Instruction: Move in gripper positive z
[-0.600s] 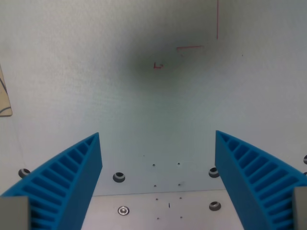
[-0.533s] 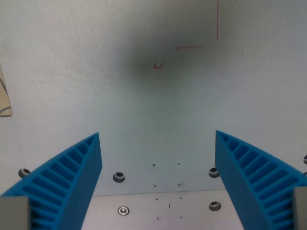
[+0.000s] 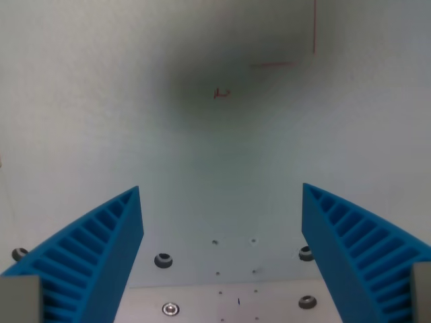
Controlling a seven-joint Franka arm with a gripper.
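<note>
While my gripper (image 3: pixel 222 202) spread, empty: travel begun, red marks (image 3: pixel 269 65) at 12 o'clock, end point undeterminable.

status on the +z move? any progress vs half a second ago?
Done so far: the view has shifted since the earlier frames. The bolts sit lower and spread wider, and the tan object at the wrist view's left edge has left the frame, so the camera has moved, apparently closer to the white surface. In hand: the claw is open, holding nothing. Left: unclear; no end point is visible.
</note>
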